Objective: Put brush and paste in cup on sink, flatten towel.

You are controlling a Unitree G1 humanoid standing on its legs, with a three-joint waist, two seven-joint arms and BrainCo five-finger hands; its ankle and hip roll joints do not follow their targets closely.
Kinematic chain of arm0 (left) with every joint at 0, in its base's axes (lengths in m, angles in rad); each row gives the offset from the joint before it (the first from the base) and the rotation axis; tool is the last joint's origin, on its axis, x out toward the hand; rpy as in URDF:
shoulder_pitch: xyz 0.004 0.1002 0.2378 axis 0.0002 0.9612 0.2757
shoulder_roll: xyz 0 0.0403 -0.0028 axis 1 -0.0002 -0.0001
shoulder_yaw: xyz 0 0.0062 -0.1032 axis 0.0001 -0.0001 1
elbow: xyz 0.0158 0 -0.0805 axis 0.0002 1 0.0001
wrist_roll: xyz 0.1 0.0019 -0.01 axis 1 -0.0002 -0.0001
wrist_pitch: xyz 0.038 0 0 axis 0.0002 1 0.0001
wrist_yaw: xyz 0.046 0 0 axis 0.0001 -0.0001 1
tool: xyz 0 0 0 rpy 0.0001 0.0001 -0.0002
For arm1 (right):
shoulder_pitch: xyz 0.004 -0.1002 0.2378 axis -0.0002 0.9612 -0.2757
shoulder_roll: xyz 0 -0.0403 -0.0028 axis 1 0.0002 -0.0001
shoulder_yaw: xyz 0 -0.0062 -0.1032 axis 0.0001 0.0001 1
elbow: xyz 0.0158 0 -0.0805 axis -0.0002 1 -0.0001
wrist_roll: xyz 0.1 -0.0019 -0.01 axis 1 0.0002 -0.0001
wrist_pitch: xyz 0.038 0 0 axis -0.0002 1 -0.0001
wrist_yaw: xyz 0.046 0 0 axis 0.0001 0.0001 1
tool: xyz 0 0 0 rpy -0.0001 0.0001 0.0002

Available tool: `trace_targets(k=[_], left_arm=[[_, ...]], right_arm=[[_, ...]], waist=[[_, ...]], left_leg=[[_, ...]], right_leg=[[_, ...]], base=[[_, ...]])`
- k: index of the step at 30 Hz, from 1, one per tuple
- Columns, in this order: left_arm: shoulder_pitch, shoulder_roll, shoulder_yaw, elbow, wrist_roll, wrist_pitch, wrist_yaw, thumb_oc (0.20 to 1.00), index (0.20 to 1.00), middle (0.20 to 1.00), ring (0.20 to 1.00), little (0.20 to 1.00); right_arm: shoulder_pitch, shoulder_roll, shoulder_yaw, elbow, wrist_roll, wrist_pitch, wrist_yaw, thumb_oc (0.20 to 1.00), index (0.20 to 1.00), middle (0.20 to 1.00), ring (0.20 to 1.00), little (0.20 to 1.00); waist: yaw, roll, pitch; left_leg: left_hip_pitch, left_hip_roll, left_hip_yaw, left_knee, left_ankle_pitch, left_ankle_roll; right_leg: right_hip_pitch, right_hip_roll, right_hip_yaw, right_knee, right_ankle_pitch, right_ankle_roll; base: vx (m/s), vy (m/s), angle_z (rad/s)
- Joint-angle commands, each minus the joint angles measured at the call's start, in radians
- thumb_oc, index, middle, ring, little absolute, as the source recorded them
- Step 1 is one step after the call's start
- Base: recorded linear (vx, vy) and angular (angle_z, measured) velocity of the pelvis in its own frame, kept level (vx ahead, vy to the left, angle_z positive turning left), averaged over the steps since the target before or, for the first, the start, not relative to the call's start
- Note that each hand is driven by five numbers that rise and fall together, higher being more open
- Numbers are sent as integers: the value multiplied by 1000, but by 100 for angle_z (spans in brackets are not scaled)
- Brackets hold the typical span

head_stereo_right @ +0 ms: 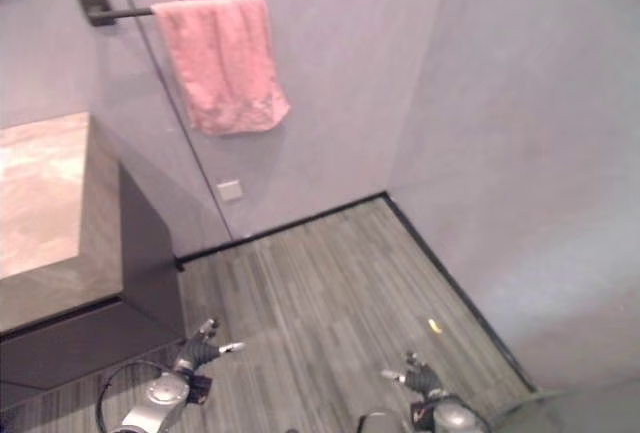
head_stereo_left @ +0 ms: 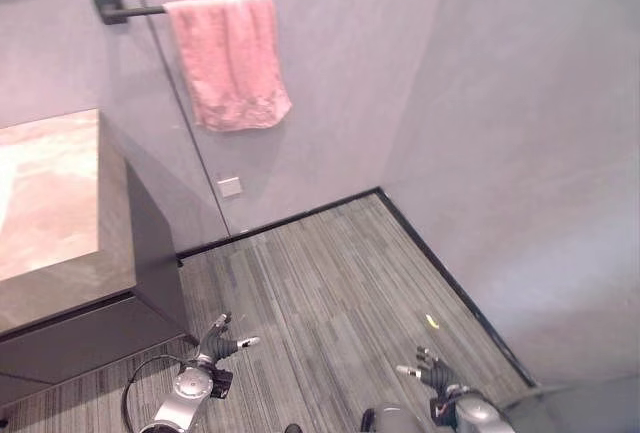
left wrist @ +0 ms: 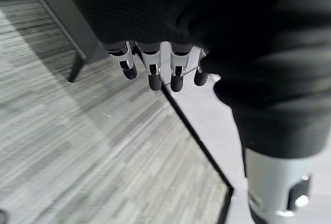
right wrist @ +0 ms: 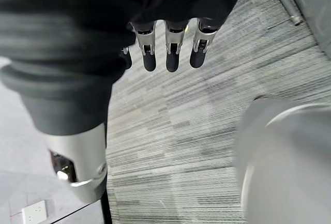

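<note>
Pink towel (head_stereo_left: 228, 58) draped bunched over a wall rail (head_stereo_left: 130, 10).
Left robot hand (head_stereo_left: 224, 340) and right robot hand (head_stereo_left: 426, 367) low over floor (head_stereo_left: 330, 283), both released, grasping nothing.

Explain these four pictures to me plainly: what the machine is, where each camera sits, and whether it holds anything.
This is a two-legged humanoid robot in a bathroom. Two pictures come from cameras in its head, looking down; the other two come from cameras on its wrists, looking along the fingers. The left robot hand and right robot hand hang low over the striped floor, fingers relaxed, holding nothing. A pink towel hangs bunched on a dark wall rail. At the left stands a vanity with a marbled countertop. A small yellow scrap lies on the floor near the wall.
</note>
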Motion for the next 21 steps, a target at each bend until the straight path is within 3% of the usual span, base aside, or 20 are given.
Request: trace_targets(k=[1, 3, 4, 5, 11, 13, 14, 17, 18, 19, 20, 21], left_arm=[[-53, -2, 2, -7, 10, -30, -6, 1000, 1000, 1000, 1000, 1000], [-64, -5, -3, 3, 8, -31, -5, 1000, 1000, 1000, 1000, 1000], [-87, -13, -18, 17, 13, -32, -7, 1000, 1000, 1000, 1000, 1000], [-92, -13, -23, 16, 20, -32, -9, 1000, 1000, 1000, 1000, 1000], [-99, -32, -47, 36, 34, -34, -19, 1000, 1000, 1000, 1000, 1000], [-99, -37, -51, 50, 36, -33, -21, 1000, 1000, 1000, 1000, 1000], [-99, -48, -54, 75, 31, -34, -19, 1000, 1000, 1000, 1000, 1000], [-91, -50, -55, 70, 14, -37, -14, 1000, 1000, 1000, 1000, 1000], [-90, -50, -54, 70, 14, -37, -14, 1000, 1000, 1000, 1000, 1000], [-101, -46, -59, 80, 17, -36, -7, 1000, 1000, 1000, 1000, 1000], [-101, -46, -59, 80, 17, -36, -7, 1000, 1000, 1000, 1000, 1000], [-115, -43, -61, 77, 9, -36, 6, 1000, 1000, 1000, 1000, 1000]], right_arm=[[-28, -17, -8, -2, 46, -27, -6, 1000, 1000, 1000, 1000, 1000], [-30, -18, -12, 6, 54, -30, -8, 1000, 1000, 1000, 1000, 1000], [-31, -26, -12, 9, 55, -29, -16, 1000, 1000, 1000, 1000, 1000], [-32, -27, -10, 10, 51, -28, -14, 1000, 1000, 1000, 1000, 1000], [-31, -31, -17, 40, 51, -27, -12, 1000, 1000, 1000, 1000, 1000], [-26, -32, -16, 47, 50, -28, -10, 1000, 1000, 1000, 1000, 1000], [-24, -33, -12, 59, 50, -27, -10, 1000, 1000, 1000, 1000, 1000], [-29, -48, 7, 57, 23, -31, -11, 1000, 1000, 1000, 1000, 1000], [-29, -48, 8, 57, 23, -31, -11, 1000, 1000, 1000, 1000, 1000], [-40, -62, 19, 44, 19, -34, -17, 1000, 1000, 1000, 1000, 1000], [-40, -62, 19, 44, 19, -34, -17, 1000, 1000, 1000, 1000, 1000], [-54, -74, 30, 43, 24, -36, -24, 1000, 1000, 1000, 1000, 1000]], waist=[[-24, 7, 26], [-36, 2, 32], [-59, -9, 46], [-67, -10, 47], [-100, 6, 33], [-104, 10, 23], [-106, 14, 6], [-101, 22, -4], [-100, 27, -5], [-86, 3, 13], [-86, 4, 12], [-55, -26, 47]], left_leg=[[15, -27, -83, -21, 25, -64], [27, -32, -99, -17, 19, -69], [70, -46, -137, -12, 3, -80], [88, -48, -152, -12, 0, -84], [177, -53, -236, 3, -10, -108], [193, -45, -246, 9, -12, -115], [199, -36, -248, 38, -1, -140], [150, -19, -242, 205, 115, -232], [152, -13, -241, 206, 109, -232], [46, 6, -200, 416, 201, -296], [44, 6, -200, 417, 200, -296], [-44, -3, -168, 593, 230, -294]], right_leg=[[52, 80, 10, -132, 66, -7], [30, 95, 25, -175, 85, -2], [-5, 101, 19, -282, 148, 12], [-15, 106, 12, -311, 162, 13], [-35, 113, -8, -375, 220, 15], [-23, 115, -5, -382, 215, 8], [0, 124, -6, -380, 214, -5], [56, 143, -26, -386, 192, -31], [57, 149, -27, -386, 187, -31], [119, 145, -24, -405, 163, -51], [118, 145, -24, -405, 163, -51], [161, 141, 0, -406, 136, -80]], base=[[204, 24, 13], [226, 19, 54], [372, 24, 86], [378, 24, 90], [368, 6, 73], [318, -52, 80], [357, -97, 58], [338, -112, 27], [307, -138, 15], [208, -103, 15], [370, -221, 23], [179, -115, 5]])
